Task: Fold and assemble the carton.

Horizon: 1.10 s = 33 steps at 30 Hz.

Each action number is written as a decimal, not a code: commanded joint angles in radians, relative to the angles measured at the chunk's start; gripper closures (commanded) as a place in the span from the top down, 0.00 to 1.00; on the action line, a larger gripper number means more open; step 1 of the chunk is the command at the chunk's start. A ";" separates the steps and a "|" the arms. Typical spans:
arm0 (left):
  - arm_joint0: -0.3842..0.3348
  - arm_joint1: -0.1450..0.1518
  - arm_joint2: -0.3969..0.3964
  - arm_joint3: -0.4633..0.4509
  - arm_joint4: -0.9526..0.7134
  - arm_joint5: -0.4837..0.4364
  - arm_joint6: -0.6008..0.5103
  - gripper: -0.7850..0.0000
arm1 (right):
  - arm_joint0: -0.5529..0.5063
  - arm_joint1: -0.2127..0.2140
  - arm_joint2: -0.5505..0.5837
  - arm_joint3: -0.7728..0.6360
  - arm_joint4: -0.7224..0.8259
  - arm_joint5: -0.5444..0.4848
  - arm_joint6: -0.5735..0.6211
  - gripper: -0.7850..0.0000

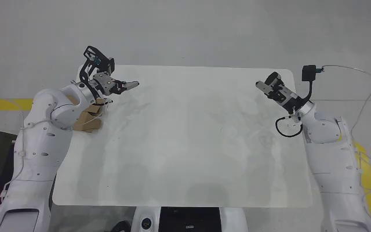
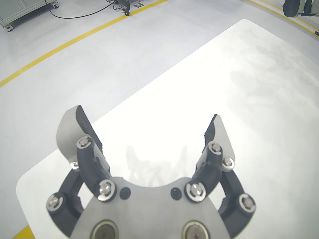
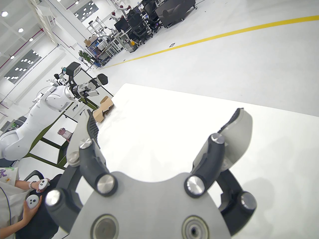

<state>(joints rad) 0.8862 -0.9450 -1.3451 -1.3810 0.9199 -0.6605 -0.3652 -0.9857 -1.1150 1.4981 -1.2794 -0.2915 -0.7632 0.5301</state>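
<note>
Brown cardboard carton (image 1: 90,119) lies at the left edge of the white rounded-corner table (image 1: 203,162), toward the far-left corner. In top view it's partly tucked under the left arm's forearm. It may hang a bit past the edge, but can't tell for sure. In right wrist view the carton (image 3: 103,109) shows as a low, not-yet-assembled piece w/ flaps sticking up. Exact fold state is too small to make out. Neither gripper touches it.

Left gripper (image 1: 127,87) has black fingers w/ silver-grey outer plates. It hangs above the table near the far-left corner, fingertips pointing right and toward the table's far edge. In left wrist view the left gripper (image 2: 147,115) has its jaws spread wide apart, nothing btwn them, only bare tabletop (image 2: 249,100) seen thru the gap. The carton sits near this gripper, back by the wrist/forearm, not btwn the fingers.

Right gripper (image 1: 265,84) is the same build and hangs over the far-right corner area, pointing in across the table toward the left side. In right wrist view the right gripper (image 3: 164,114) also has jaws wide apart and holds nothing, w/ white tabletop (image 3: 174,105) below it. It's well apart from the carton, w/ the table's whole width btwn them.

Around the table is pale grey floor w/ a yellow line (image 2: 74,40) curving past the far side, also seen in right wrist view (image 3: 224,34).
</note>
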 commanded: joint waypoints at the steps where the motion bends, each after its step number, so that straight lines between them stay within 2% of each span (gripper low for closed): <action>1: 0.000 0.000 0.000 0.000 0.000 0.000 0.000 1.00 | 0.000 0.000 0.000 0.000 0.000 0.000 0.000 1.00; 30: 0.000 0.000 0.000 0.000 0.000 0.000 0.000 1.00 | 0.000 0.000 0.000 0.000 0.000 0.000 0.000 1.00; 33: 0.016 0.000 -0.010 -0.009 -0.044 0.013 0.009 1.00 | 0.000 0.000 0.000 0.000 0.000 0.000 0.000 1.00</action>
<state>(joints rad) 0.8973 -0.9457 -1.3495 -1.3888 0.8979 -0.6517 -0.3549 -0.9857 -1.1150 1.4981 -1.2794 -0.2915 -0.7632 0.5301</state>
